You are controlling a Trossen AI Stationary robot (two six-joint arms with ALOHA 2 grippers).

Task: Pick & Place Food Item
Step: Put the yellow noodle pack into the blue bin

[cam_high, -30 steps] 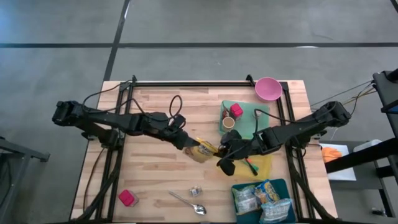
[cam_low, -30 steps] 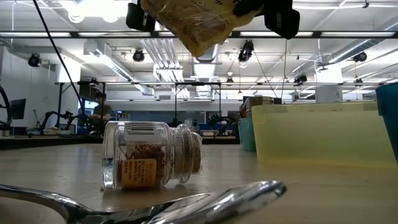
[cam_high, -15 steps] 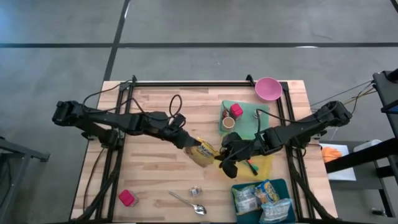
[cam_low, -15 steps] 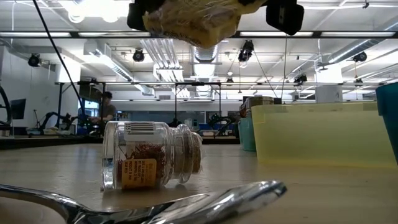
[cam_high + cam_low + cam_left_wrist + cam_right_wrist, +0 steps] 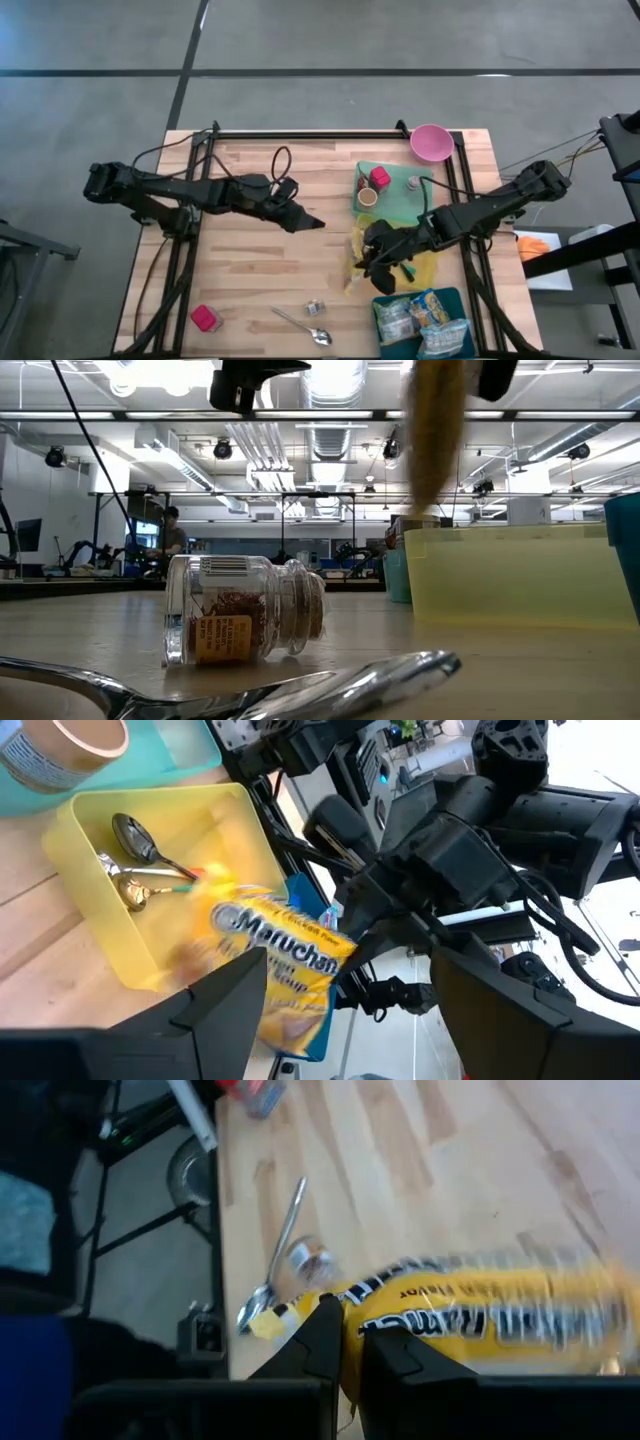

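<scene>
The food item is a yellow ramen packet (image 5: 351, 272), blurred in every view and hanging edge-on over the wood beside the yellow bin (image 5: 428, 268). My right gripper (image 5: 366, 262) is shut on it, and its two dark fingers show closed in the right wrist view (image 5: 350, 1345). My left gripper (image 5: 312, 222) stands a little to the packet's left, over the table's middle. It is open with nothing between its fingers (image 5: 365, 1020). The left wrist view looks across at the packet (image 5: 285, 965). My right gripper pinches the packet between its two fingers at one end (image 5: 368, 1318), slanting down from the table's right side. The rest of the packet (image 5: 490, 1315) stretches away from the fingers. It hangs below them, clear of the table (image 5: 435, 440), blurred in its swing.
The yellow bin holds spoons (image 5: 140, 840). A teal bin (image 5: 384, 306) with food packets stands at the near right, and a teal tray (image 5: 396, 205) with cups and a pink bowl (image 5: 431, 141) stand farther back. A spice jar (image 5: 245, 622), a spoon (image 5: 300, 324) and a pink block (image 5: 204, 318) lie near the front edge.
My left gripper has opened and let go of the packet, staying where it was. The packet, held level between both grippers before, has swung down and now hangs edge-on from my right gripper. That gripper has shifted a little toward the yellow bin and tipped.
</scene>
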